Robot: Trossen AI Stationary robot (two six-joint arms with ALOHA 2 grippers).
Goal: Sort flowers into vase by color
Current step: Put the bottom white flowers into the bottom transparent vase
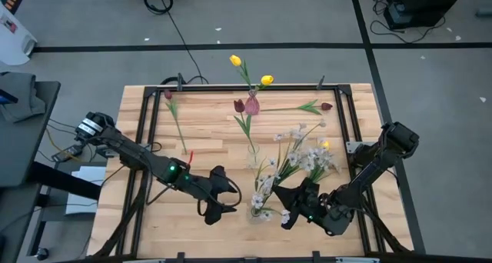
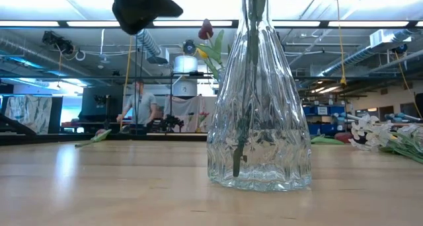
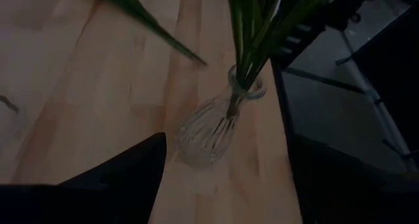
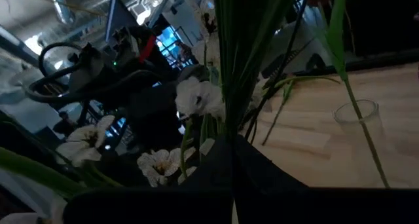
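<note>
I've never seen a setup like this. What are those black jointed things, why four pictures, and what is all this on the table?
They are two robot arms, each ending in a two-fingered gripper. One picture looks down from above, one looks level across the table, and one camera sits on each wrist. The left gripper is open and empty beside a glass vase holding green stems. The right gripper is shut among the white flowers; whether it grips a stem is hard to tell. A second vase holds a red tulip. Yellow tulips stand in a pink vase and other red ones lie farther back.
</note>
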